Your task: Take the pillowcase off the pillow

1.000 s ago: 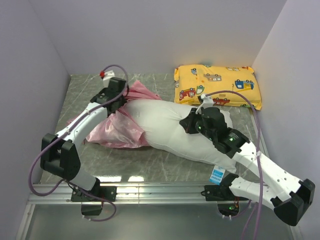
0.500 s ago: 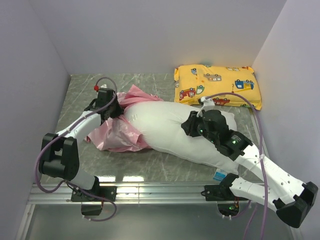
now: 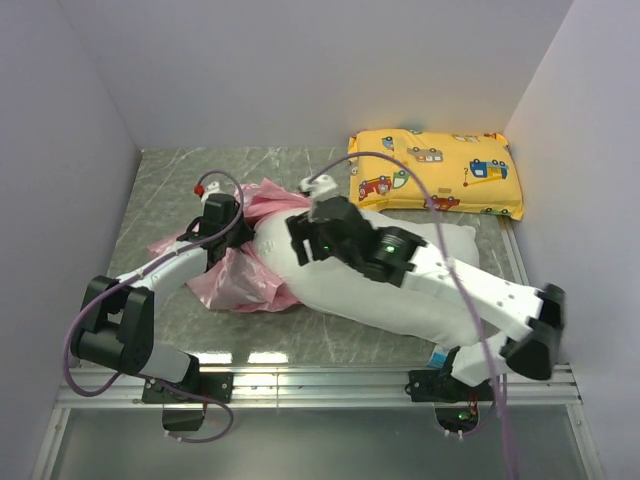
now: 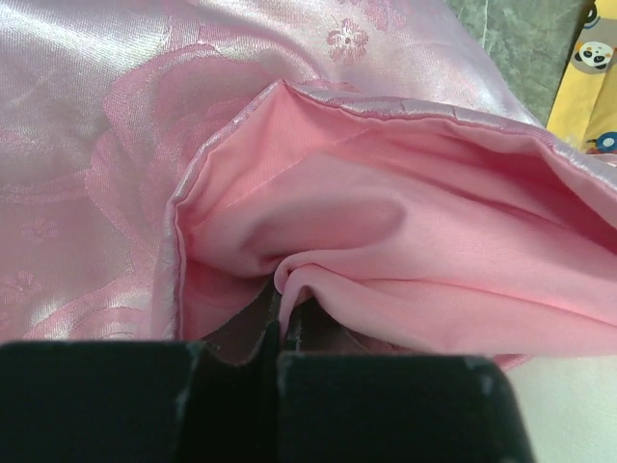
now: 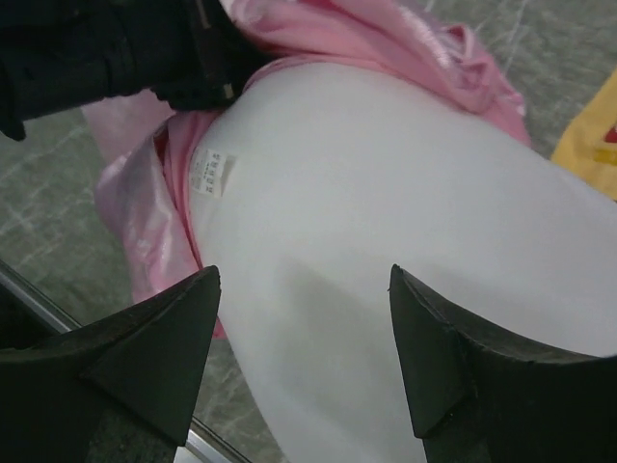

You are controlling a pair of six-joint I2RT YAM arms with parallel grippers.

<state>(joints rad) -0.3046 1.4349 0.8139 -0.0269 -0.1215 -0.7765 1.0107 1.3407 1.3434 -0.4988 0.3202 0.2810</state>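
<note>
The left gripper (image 3: 238, 232) is clenched on a fold of the pillowcase (image 3: 232, 282). In the left wrist view its fingers (image 4: 289, 333) are pressed together with pink lining pinched between them. Ahead of this gripper (image 4: 277, 330) the pillowcase (image 4: 386, 212) gapes open, its matte inside edged by a stitched satin hem with woven roses. To its left and beyond it, bare marble bench (image 3: 165, 185) runs to the left wall (image 3: 60, 150) and the rear wall.

The bunched pillowcase lies under and around the left gripper and still covers only the left end of the pillow (image 3: 400, 295). Just right of the left gripper, the right gripper (image 3: 300, 240) is spread wide over that end. In its own view this gripper (image 5: 301, 280) has the white pillow (image 5: 386, 193) filling the gap between its fingers (image 5: 164, 347); I cannot tell whether they touch it. Ahead and left of it a small white care tag (image 5: 212, 172) is sewn on the pillow beside the pink edge (image 5: 135, 212); its print is too small to read.

The pillow stretches right from the right gripper. Its near corner, with a blue-and-white tag (image 3: 438, 353) whose writing is unreadable, reaches the rail (image 3: 320, 375) at the bench's near edge. Beyond and right of the right gripper, a yellow pillow (image 3: 435, 170) printed with cartoon vehicles sits in the far right corner, just beside the white one.
</note>
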